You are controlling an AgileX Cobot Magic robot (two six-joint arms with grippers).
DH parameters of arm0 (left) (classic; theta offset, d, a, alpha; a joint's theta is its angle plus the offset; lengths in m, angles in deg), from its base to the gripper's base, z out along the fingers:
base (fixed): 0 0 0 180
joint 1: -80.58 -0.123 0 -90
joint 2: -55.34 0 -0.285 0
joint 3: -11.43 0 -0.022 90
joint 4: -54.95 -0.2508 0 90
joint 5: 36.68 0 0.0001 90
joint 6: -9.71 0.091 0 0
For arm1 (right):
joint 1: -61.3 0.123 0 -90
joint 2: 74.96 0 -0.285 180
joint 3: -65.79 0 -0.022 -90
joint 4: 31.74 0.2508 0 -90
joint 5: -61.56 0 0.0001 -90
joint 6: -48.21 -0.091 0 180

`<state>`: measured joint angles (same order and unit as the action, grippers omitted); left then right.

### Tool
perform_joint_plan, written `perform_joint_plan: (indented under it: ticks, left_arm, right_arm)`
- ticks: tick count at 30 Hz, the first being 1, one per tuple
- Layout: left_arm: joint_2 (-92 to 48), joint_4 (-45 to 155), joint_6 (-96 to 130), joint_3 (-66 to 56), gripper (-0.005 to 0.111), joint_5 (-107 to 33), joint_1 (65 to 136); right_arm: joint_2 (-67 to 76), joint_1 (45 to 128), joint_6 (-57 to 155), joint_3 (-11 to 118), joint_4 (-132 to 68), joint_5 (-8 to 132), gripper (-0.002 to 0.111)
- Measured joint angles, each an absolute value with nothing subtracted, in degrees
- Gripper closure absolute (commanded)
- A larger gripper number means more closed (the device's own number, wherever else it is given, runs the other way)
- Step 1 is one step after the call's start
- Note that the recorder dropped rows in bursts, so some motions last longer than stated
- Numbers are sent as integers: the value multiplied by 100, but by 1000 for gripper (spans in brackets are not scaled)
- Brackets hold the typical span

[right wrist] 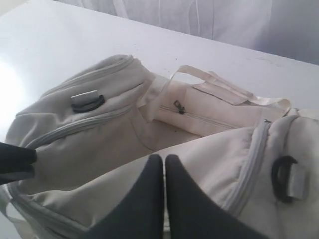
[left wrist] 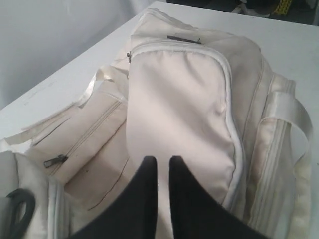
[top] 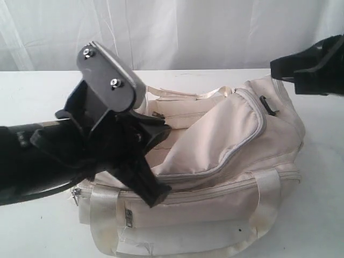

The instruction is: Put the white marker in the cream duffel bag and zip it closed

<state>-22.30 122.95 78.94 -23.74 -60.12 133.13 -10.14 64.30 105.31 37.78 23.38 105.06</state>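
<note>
The cream duffel bag (top: 226, 177) lies on the white table, its top flap (left wrist: 179, 99) pushed up and folded so that part of the inside (right wrist: 164, 134) shows. The white marker is out of view. My left gripper (left wrist: 163, 159) is high over the bag's left part (top: 156, 196). Its jaws stand a narrow slit apart with nothing seen between them. My right gripper (right wrist: 165, 157) is shut and empty, up in the air beyond the bag's right end (top: 274, 69).
The white table (top: 32, 91) runs back to a white curtain (top: 161, 27). Webbing straps (top: 107, 215) hang down the bag's front. The left arm's black body (top: 80, 145) blocks the bag's left part in the exterior view.
</note>
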Motion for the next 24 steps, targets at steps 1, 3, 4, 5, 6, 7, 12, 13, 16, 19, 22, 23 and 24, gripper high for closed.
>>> perform_joint_plan:
  ticks: [1,3,4,5,6,7,12,13,16,19,22,23,24]
  left_arm:
    - [-2125,12307,7884,-2491,101,-6046,13313]
    - [-1935,12307,7806,-2717,103,-6137,13313]
    - [-1825,12307,7747,-2829,103,-6194,13313]
    - [-1735,12307,7717,-2920,103,-6223,13313]
    - [-1626,12307,7657,-3026,103,-6255,13313]
    - [-1519,12307,7618,-3128,103,-6279,13313]
    - [-1027,12317,7571,-3585,103,-6452,13313]
    - [-938,12317,7571,-3669,103,-6486,13313]
    - [-718,12317,7571,-3895,103,-6650,13313]
    - [-561,12317,7571,-4060,103,-6824,13313]
    - [-510,12317,7571,-4180,103,-6927,13313]
    - [-510,12317,7571,-4194,103,-6953,13313]
    - [-510,12317,7571,-4203,103,-6958,13313]
  right_arm:
    - [-1088,6430,10607,3670,2462,10506,108]
    - [-1252,6430,10857,3376,2826,10483,108]
    - [-1328,6430,11029,3245,2995,10466,108]
    - [-1428,6430,11224,3079,3230,10427,108]
    - [-1534,6430,11428,2911,3535,10403,108]
    - [-1624,6430,11591,2775,3732,10376,108]
    - [-2261,6430,12348,1989,4641,10076,108]
    - [-2366,6430,12419,1878,4731,10010,108]
    - [-2719,6430,12521,1517,4894,9859,108]
    - [-3070,6430,12552,1186,4961,9780,108]
    - [-3313,6430,12560,935,4992,9770,108]
    - [-3359,6430,12560,887,5002,9758,108]
    - [-3404,6430,12560,839,5002,9758,108]
